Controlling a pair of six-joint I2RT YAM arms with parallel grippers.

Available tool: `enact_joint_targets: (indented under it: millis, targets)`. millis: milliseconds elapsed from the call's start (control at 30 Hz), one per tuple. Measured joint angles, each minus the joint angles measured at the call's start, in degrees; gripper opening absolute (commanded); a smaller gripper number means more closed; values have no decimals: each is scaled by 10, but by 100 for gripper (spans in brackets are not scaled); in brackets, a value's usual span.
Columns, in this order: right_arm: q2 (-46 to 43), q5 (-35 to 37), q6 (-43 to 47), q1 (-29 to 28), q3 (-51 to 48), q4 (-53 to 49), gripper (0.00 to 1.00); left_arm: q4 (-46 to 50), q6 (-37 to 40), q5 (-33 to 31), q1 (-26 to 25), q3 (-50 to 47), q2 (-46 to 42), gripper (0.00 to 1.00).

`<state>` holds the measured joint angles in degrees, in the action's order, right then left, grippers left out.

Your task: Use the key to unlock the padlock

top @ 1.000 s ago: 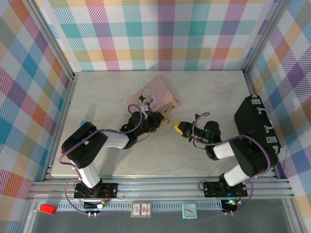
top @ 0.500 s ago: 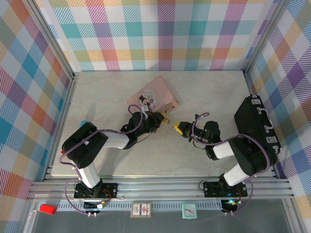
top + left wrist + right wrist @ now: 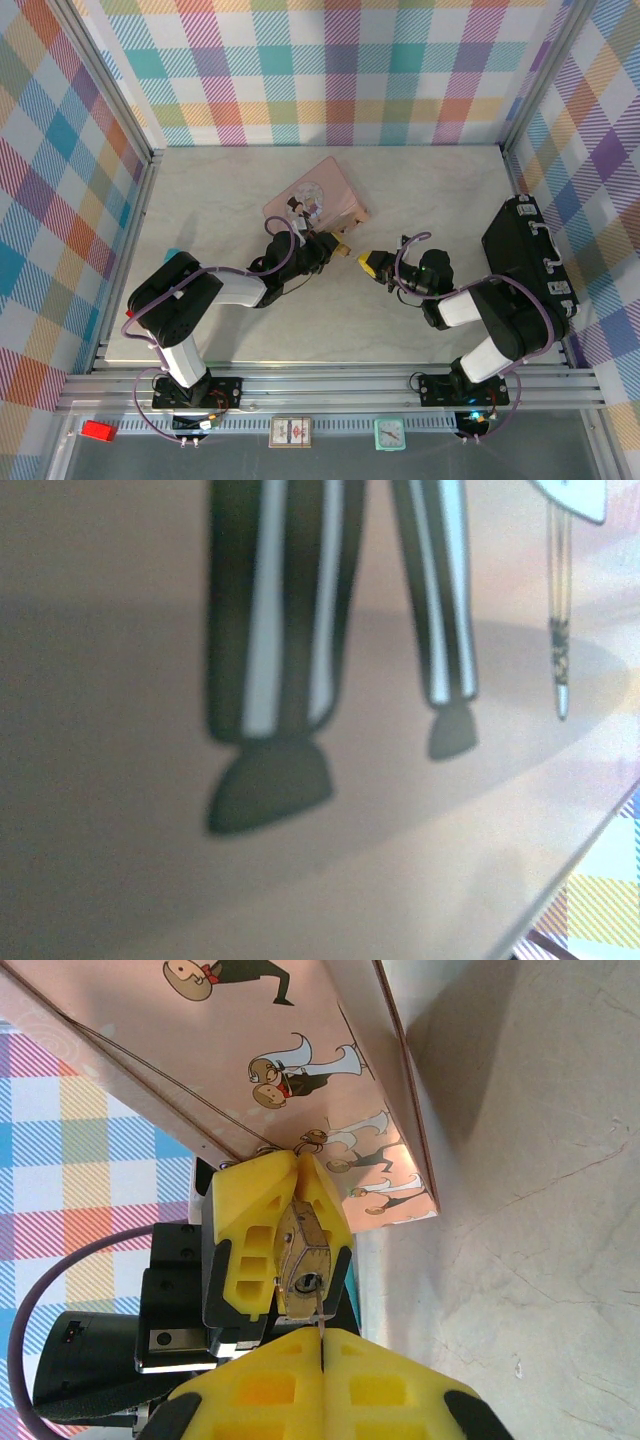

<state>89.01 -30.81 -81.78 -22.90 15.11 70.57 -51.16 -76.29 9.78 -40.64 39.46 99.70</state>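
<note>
1. Right wrist view: my left pincer is clamped on the padlock, held up off the desk just in front of the pink box
2. My right pincer is closed tight on the key. Only a thin sliver of shaft sticks out past the yellow tips
3. What could go wrong: the key tip sits just beside the keyhole, slightly off to one side. If I push straight ahead it may hit bare brass and skid
4. A skid could twist the padlock in my left grip. It could also drive the thin key back between my right pads, since little of it is held
5. I cannot tell whether the blade is turned to match the slot. A mismatch would jam at the mouth
6. Pointing: the padlock's keyhole end faces my right pincer, and its body runs away toward the box
7. The key's long axis runs from my right tips straight at that end, nearly in line with the padlock
8. In the top view the two pincers face each other, close together, with the left nearest the box
</note>
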Motion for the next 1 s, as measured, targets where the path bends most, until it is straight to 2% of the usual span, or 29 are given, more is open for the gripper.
enact_joint_targets:
  millis: [1000]
  targets:
    - [-3,6,1,0,0,-11,0,-20,-2,-4,-2,-8,7,4]
